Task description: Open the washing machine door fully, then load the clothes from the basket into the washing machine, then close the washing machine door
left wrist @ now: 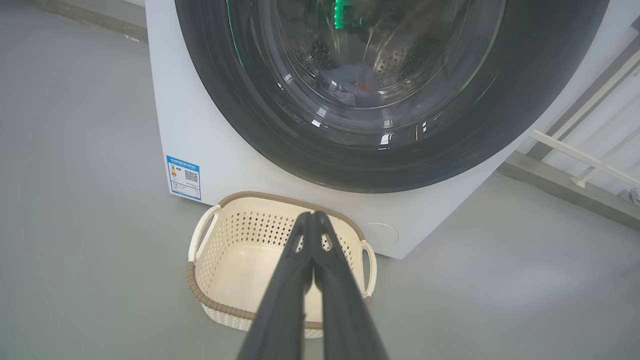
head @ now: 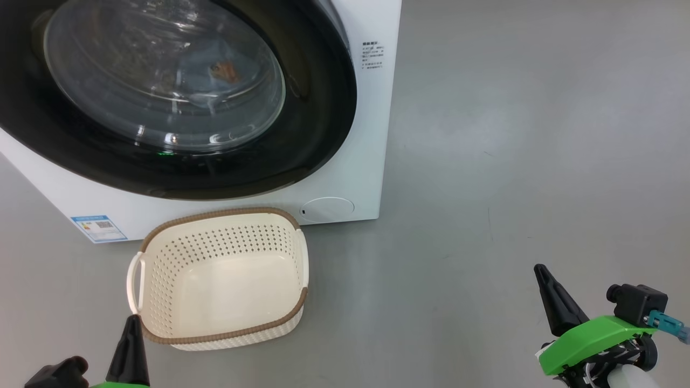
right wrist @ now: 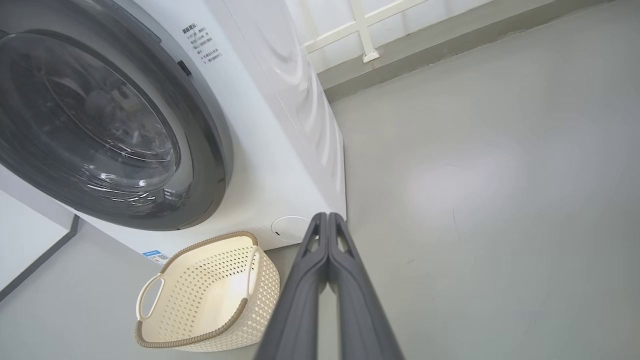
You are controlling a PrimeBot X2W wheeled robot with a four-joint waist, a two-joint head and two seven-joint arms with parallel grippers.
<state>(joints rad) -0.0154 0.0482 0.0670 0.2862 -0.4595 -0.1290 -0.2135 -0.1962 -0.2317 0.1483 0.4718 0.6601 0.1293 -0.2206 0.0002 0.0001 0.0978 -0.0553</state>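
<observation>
As the washing machine door (head: 161,97) sits closed against the washing machine (head: 356,183), the clothes (left wrist: 350,85) show as a blue-and-orange heap behind its glass, and the basket (head: 215,213) stands empty just in front. The left gripper (left wrist: 312,215) and right gripper (right wrist: 327,216) hang pinched together, holding nothing. All three steps look done.

Washing machine (head: 372,134) on floor (head: 512,161); washing machine door (head: 315,134) closed flat against its front, clothes (left wrist: 345,82) in the drum behind the door's window. Basket (head: 215,215) on floor just before the machine, below the door, between label sticker (head: 98,227) at left and filter cap (head: 327,209) at right.
</observation>
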